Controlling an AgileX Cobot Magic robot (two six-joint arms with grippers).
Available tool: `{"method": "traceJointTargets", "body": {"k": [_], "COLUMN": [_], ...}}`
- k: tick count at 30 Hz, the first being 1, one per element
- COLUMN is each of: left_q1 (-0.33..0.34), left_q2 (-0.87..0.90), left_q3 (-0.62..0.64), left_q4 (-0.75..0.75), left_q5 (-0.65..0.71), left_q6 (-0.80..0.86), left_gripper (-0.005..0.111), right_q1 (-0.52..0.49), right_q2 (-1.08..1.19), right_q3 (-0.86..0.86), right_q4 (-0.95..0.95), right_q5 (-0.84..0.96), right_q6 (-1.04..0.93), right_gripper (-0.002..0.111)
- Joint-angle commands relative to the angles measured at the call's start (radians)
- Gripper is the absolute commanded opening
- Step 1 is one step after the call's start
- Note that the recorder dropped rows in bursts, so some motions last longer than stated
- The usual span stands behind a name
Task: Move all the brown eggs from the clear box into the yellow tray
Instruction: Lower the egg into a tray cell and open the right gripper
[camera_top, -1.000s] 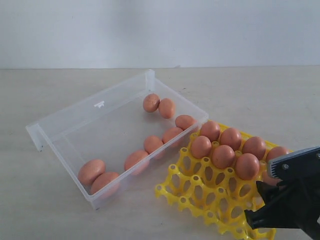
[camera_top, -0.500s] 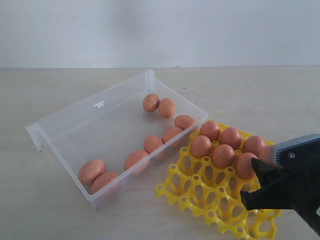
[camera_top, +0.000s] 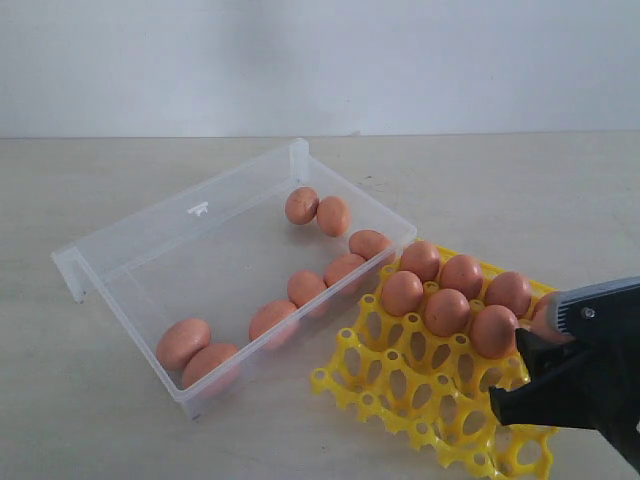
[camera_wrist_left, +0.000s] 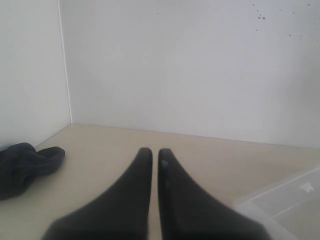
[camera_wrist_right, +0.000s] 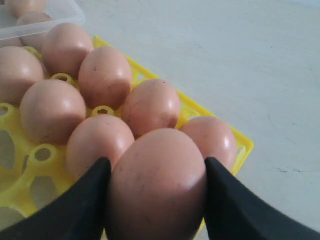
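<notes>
A: Brown egg (camera_wrist_right: 157, 200), one?
B: Gripped between right gripper (camera_wrist_right: 156, 162) fingers spread egg-wide, above the yellow tray (camera_top: 400, 385).
A: Remaining brown eggs (camera_top: 446, 312)?
B: Seven in tray cups; eight in the clear box (camera_top: 120, 250), just beside the tray.
A: Left gripper (camera_wrist_left: 151, 152)?
B: Fingers nearly together, empty.

Right arm (camera_top: 600, 400): dark, reaching in at the near right corner of the yellow tray (camera_top: 400, 390).
Right tool (camera_wrist_right: 155, 162): over that corner of the tray, raised above its cups.
Right tool grip: two dark fingers (camera_wrist_right: 85, 200) spread wide, pressed against opposite sides of one brown egg (camera_wrist_right: 157, 190).
Left tool (camera_wrist_left: 151, 155): fingers drawn together with a thin slit between, nothing gripped, above the counter (camera_wrist_left: 100, 145).
</notes>
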Motion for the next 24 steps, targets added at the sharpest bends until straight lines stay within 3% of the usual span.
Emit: {"method": "traceJointTargets", "body": {"k": [1, 4, 9, 12, 24], "left_q1": [-0.001, -0.001, -0.001, -0.001, -0.001], "left_q2": [-0.004, -0.004, -0.004, -0.004, -0.004], "left_q3": [-0.003, -0.003, -0.003, -0.003, -0.003], "left_q4": [0.000, 0.000, 0.000, 0.000, 0.000], "left_q5": [-0.007, -0.007, -0.007, -0.007, -0.011], "left_q6": [0.002, 0.002, 0.002, 0.002, 0.002], "left_gripper": [0.004, 0.004, 0.004, 0.004, 0.004], "right_q1": [-0.001, -0.001, -0.001, -0.001, -0.001], "right_q2": [0.001, 0.001, 0.001, 0.001, 0.001], "right_q3": [-0.001, -0.001, -0.001, -0.001, -0.001], "right_q4": [-0.028, -0.049, -0.049, -0.019, 0.043], "right_q5": [0.001, 0.006, 0.006, 0.006, 0.091], "right_q6": [-0.011, -0.017, -0.026, -0.031, -0.044], "right_gripper": [0.000, 0.003, 0.034, 0.043, 0.045]}}
